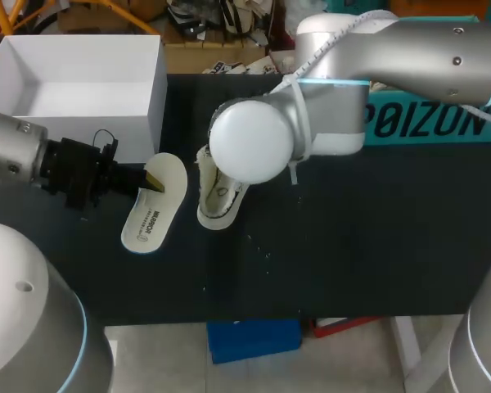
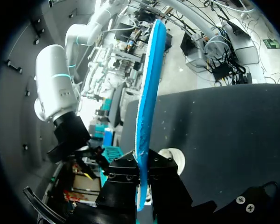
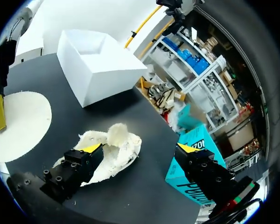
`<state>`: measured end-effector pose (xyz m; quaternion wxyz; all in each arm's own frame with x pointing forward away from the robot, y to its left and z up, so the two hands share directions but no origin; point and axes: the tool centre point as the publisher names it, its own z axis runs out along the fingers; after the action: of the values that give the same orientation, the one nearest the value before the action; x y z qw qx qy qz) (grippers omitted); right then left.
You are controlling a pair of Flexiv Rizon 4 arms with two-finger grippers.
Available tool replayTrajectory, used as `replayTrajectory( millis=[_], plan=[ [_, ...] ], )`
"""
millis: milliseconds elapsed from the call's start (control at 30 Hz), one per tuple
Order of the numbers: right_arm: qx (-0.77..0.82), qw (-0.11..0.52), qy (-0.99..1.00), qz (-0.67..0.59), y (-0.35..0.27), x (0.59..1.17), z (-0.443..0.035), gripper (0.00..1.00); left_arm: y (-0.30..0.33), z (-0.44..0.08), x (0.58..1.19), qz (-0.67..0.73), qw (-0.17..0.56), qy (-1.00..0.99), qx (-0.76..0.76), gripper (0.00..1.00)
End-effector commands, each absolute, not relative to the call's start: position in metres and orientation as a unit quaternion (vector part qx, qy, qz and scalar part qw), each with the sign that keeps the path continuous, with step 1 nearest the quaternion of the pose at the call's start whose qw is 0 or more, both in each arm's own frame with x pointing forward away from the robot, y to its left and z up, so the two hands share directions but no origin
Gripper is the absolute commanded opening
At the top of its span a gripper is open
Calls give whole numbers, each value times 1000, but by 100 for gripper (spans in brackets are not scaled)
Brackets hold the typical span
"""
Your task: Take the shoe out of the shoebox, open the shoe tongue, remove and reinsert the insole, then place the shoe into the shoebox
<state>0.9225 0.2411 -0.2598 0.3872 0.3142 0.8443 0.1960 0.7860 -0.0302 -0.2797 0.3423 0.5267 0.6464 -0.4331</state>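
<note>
The cream insole (image 1: 154, 211) is held tilted above the dark table (image 1: 352, 237), and my left gripper (image 1: 154, 182) is shut on its near edge. In the left wrist view the insole (image 2: 147, 93) stands edge-on with its blue underside showing, clamped in that gripper (image 2: 143, 173). The white shoe (image 1: 217, 205) lies just right of the insole, partly hidden by my right arm (image 1: 254, 139). My right gripper (image 3: 140, 149) is open wide above the shoe (image 3: 114, 147); one finger hangs over the shoe's opening and the other stands clear of it. The white shoebox (image 1: 151, 106) sits at the back left.
A teal box lid (image 1: 425, 123) lies at the back right, close behind my right arm, and shows beside the right gripper's far finger as the teal lid (image 3: 189, 161). The shoebox (image 3: 95, 65) stands beyond the shoe. Bare table (image 3: 65, 102) separates shoe and box.
</note>
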Motion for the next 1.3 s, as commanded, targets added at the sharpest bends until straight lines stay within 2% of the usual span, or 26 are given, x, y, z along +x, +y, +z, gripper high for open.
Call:
replayTrajectory(
  millis=[33, 200, 367, 467, 833, 933, 1300],
  plan=[
    [334, 253, 858, 298, 220, 923, -241, 100, -30, -279, 786, -432, 341, 647, 528, 0],
    [311, 228, 884, 263, 218, 922, -236, 100, -30, -279, 786, -432, 341, 647, 528, 0],
    [296, 174, 910, 233, 220, 915, -236, 100, -30, -279, 786, -432, 341, 647, 528, 0],
    [299, 173, 918, 195, 218, 910, -237, 100, -30, -279, 786, -432, 341, 647, 528, 0],
    [299, 173, 918, 195, 218, 910, -237, 100, -30, -279, 786, -432, 341, 647, 528, 0],
    [278, 168, 913, 245, 223, 909, -250, 100, -30, -279, 786, -432, 341, 647, 528, 0],
    [208, 125, 926, 288, 207, 889, -256, 100, -30, -279, 786, -432, 341, 647, 528, 0]
  ],
)
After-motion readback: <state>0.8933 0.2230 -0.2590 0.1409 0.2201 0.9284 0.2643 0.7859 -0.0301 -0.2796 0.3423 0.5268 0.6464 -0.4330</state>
